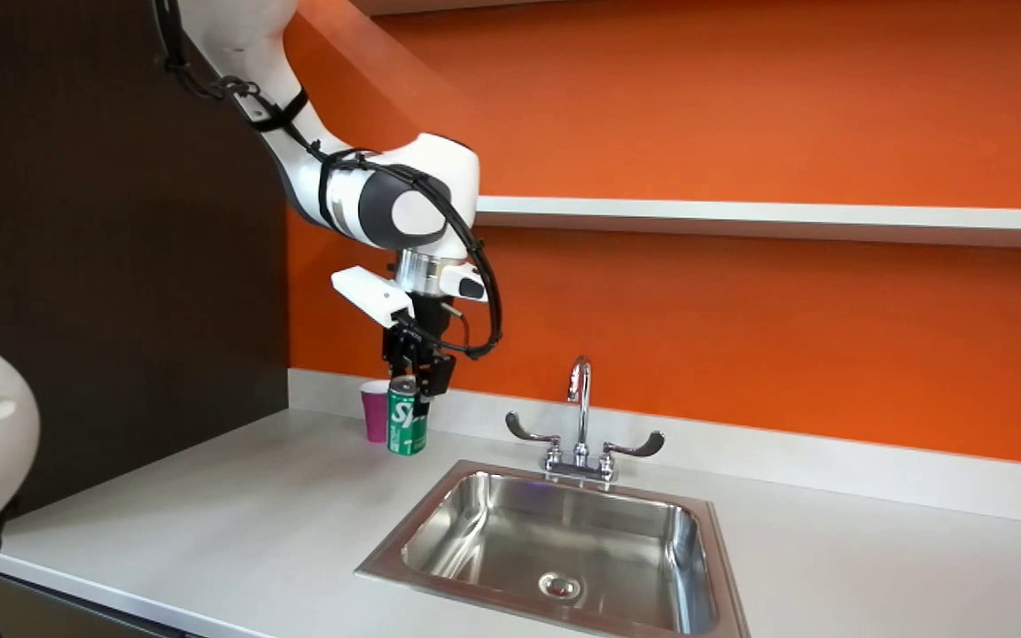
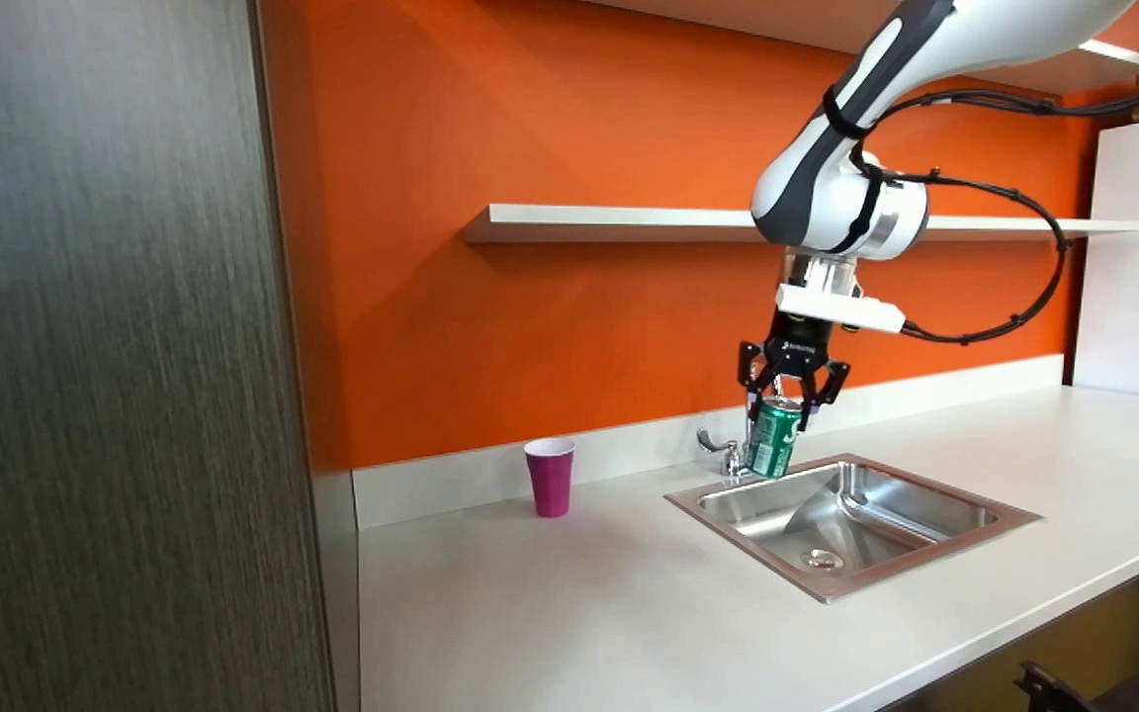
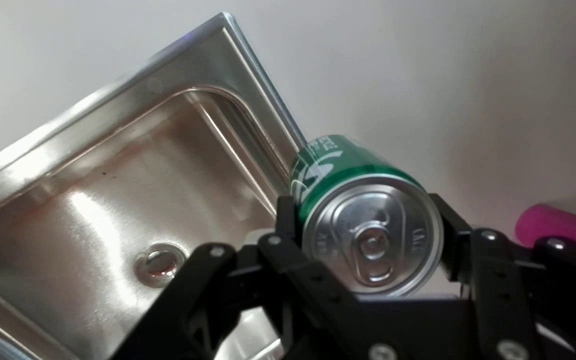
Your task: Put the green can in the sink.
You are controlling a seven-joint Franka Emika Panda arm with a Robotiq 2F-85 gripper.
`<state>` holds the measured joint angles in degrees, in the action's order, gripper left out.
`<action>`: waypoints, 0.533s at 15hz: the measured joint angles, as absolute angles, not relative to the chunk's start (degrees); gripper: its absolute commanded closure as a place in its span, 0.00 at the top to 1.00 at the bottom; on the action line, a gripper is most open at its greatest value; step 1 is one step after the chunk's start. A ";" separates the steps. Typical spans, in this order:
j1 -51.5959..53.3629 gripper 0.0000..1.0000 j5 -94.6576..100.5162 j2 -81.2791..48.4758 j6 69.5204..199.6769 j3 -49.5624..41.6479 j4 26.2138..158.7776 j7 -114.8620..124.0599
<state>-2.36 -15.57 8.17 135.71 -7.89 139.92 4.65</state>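
The green can is upright or slightly tilted between the fingers of my gripper. In an exterior view the can appears in front of the faucet, raised above the counter. In the wrist view its silvery top faces the camera, with a finger against each side of the can. My gripper is shut on it. The sink is a steel basin set in the counter. In the wrist view the sink lies to the left of the can, which overlaps its rim edge.
A pink-purple cup stands on the counter by the back wall; the wrist view shows part of it at right. A chrome faucet with two handles stands behind the basin. A white shelf runs along the orange wall.
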 measured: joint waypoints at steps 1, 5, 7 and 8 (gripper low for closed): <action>-2.51 0.64 -16.24 8.12 135.71 -8.31 139.92 3.98; -2.61 0.64 -18.00 8.10 135.70 -8.95 139.92 2.17; -2.61 0.64 -18.00 8.10 135.70 -8.95 139.92 2.15; -2.61 0.39 -18.00 8.10 135.70 -8.95 139.92 2.14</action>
